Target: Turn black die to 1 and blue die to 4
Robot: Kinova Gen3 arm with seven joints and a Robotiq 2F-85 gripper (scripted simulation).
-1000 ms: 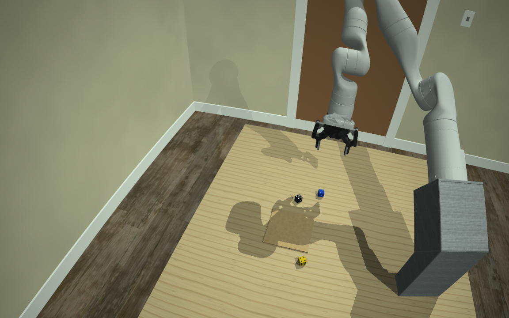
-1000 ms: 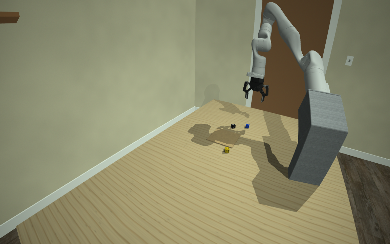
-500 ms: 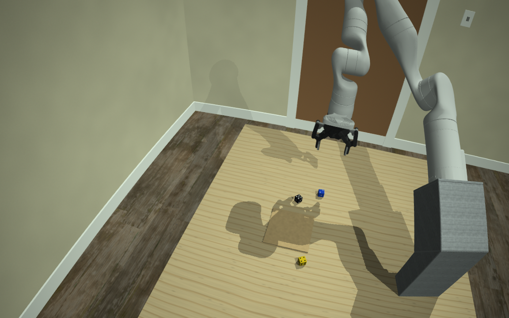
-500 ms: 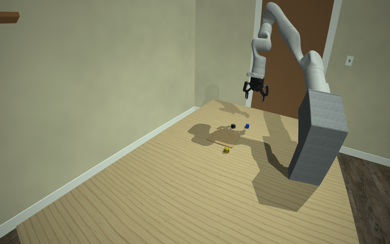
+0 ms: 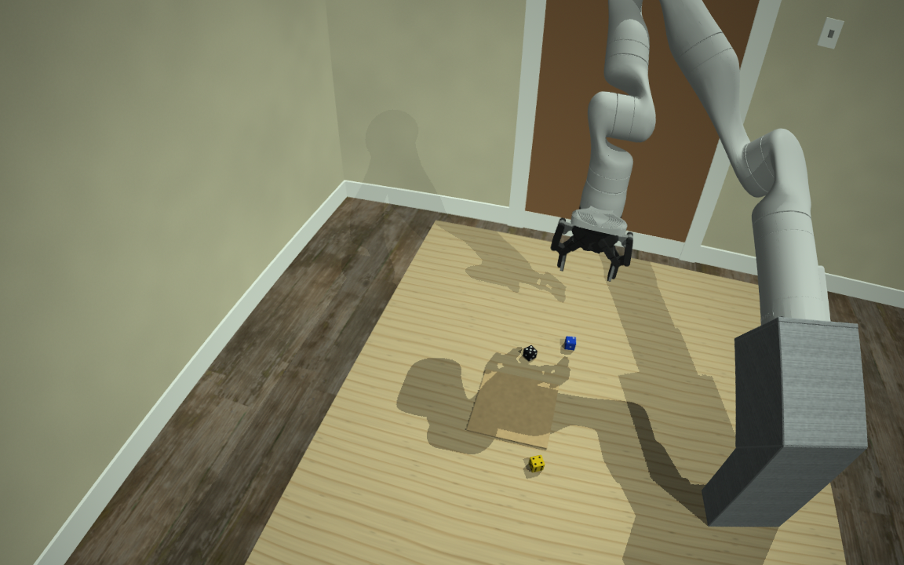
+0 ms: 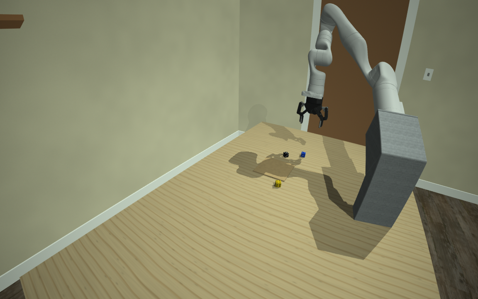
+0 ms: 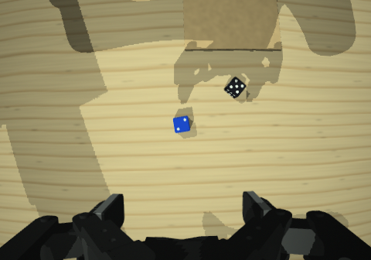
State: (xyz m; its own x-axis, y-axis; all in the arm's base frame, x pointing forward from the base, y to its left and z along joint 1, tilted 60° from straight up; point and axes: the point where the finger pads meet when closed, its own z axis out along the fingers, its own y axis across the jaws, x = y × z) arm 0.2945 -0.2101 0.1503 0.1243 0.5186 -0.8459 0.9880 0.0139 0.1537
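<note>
The black die [image 5: 530, 353] [image 6: 285, 154] [image 7: 235, 87] sits on the table just off the mat's far edge, with 5 on top in the wrist view. The blue die [image 5: 570, 343] [image 6: 302, 154] [image 7: 182, 124] is on the table farther from the mat, with 2 on top. The yellow die [image 5: 537, 463] [image 6: 278, 183] is on the table beyond the mat's opposite edge; its top looks like 4. The thin tan mat [image 5: 512, 407] [image 6: 274, 168] [image 7: 232, 16] lies flat with no die on it. My gripper [image 5: 585, 274] [image 6: 310, 124] [image 7: 183, 206] is open and empty, pointing down high above the table.
The grey block [image 5: 820, 393] [image 6: 400, 185] carrying the arm stands on the table [image 5: 384, 491] [image 6: 196, 223] at the right. Arm shadows cross the mat and the table. Walls and a brown door [image 5: 581, 154] [image 6: 345, 122] stand behind the table.
</note>
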